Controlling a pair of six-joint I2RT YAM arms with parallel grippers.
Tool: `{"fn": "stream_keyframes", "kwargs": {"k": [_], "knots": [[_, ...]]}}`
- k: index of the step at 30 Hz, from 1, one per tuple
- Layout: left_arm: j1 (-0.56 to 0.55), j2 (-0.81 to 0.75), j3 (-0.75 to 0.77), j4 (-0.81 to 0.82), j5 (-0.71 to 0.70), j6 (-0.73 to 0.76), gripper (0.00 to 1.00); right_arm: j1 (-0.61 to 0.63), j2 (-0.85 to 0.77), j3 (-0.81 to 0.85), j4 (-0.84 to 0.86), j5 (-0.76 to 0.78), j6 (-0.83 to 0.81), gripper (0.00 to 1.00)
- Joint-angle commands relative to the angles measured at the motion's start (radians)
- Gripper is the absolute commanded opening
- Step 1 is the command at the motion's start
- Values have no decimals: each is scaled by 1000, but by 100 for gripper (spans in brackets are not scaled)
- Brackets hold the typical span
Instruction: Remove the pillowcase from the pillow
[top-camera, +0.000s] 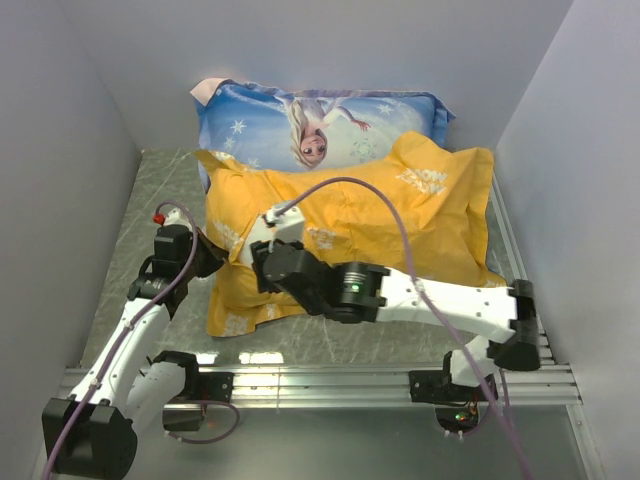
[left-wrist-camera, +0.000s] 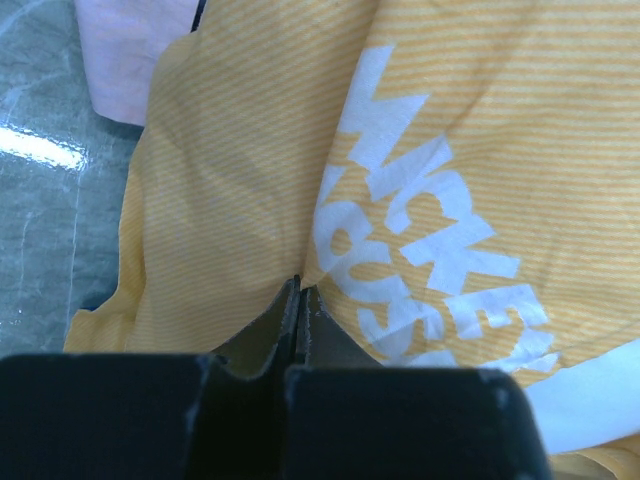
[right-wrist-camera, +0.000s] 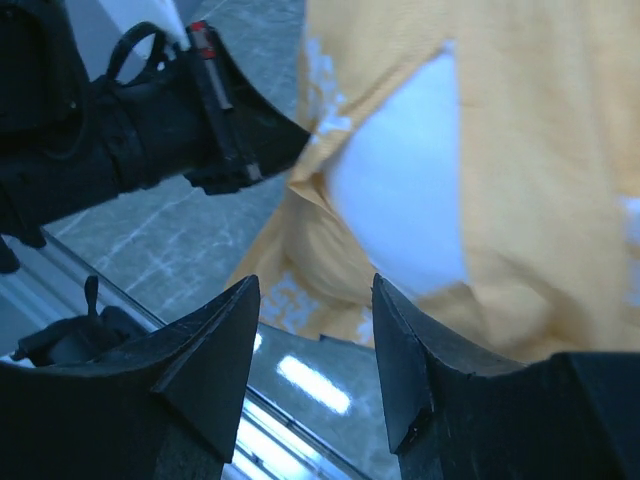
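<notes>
The yellow-orange pillowcase (top-camera: 400, 215) with white lettering lies across the middle of the table with the pillow inside it. My left gripper (top-camera: 213, 257) is at its left edge, jaws shut on a fold of the yellow fabric (left-wrist-camera: 240, 200) beside the "Mickey Mouse" print. The white pillow (right-wrist-camera: 400, 200) shows through the case's opening, and also at the lower right of the left wrist view (left-wrist-camera: 600, 395). My right gripper (right-wrist-camera: 315, 290) is open and empty, just in front of that opening, close to the left gripper (right-wrist-camera: 235, 150). In the top view the right gripper (top-camera: 250, 262) is over the case's left end.
The light blue Elsa-print pillow (top-camera: 320, 125) lies behind, against the back wall, touching the case. Grey walls close in on both sides. The metal rail (top-camera: 330, 380) runs along the near edge. A purple cable (top-camera: 400, 260) arches over the case.
</notes>
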Motion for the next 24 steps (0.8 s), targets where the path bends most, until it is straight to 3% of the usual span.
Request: {"fn": "stream_keyframes", "kwargs": {"k": [1, 7, 15, 24], "knots": [[3, -19, 17, -13, 28, -11, 1, -8, 138, 71, 58, -61, -50, 56], [1, -31, 24, -27, 23, -11, 0, -92, 301, 165, 1, -78, -53, 62], [1, -53, 26, -44, 24, -8, 1, -147, 310, 111, -109, 191, -16, 82], [1, -67, 8, -29, 43, -19, 1, -178, 419, 177, -26, 25, -81, 91]]}}
